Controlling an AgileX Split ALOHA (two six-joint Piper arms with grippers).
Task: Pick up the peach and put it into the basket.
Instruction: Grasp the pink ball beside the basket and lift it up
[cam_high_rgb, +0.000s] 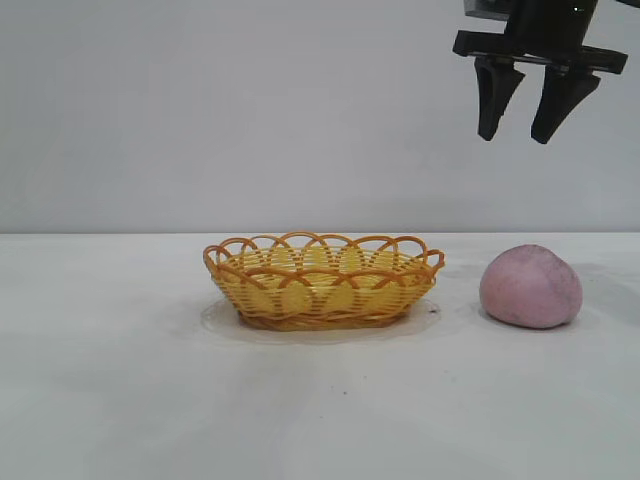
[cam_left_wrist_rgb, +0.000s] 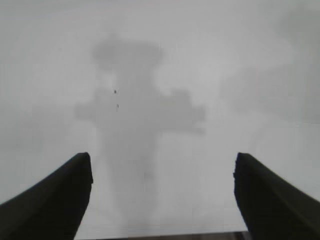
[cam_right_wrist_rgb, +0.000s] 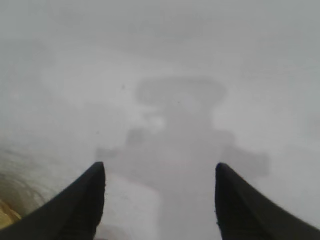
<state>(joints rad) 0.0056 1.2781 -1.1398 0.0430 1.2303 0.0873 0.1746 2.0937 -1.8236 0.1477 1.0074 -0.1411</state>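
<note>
The peach (cam_high_rgb: 530, 287), a dull pink rounded lump, rests on the white table to the right of the basket (cam_high_rgb: 300, 295). The basket is shallow yellow wicker with an orange looped rim, and nothing shows inside it. My right gripper (cam_high_rgb: 514, 137) hangs high above the peach, slightly to its left, fingers pointing down and open with nothing between them. Its wrist view shows the open gripper (cam_right_wrist_rgb: 160, 167) over its own shadow on the table, with a yellow sliver of the basket (cam_right_wrist_rgb: 6, 216) at the edge. The left gripper (cam_left_wrist_rgb: 162, 157) shows only in its wrist view, open over bare table.
The white table (cam_high_rgb: 120, 380) stretches wide to the left of the basket and in front of both things. A plain grey wall (cam_high_rgb: 200, 100) stands behind. A dark strip (cam_left_wrist_rgb: 200, 236), the table's edge, shows in the left wrist view.
</note>
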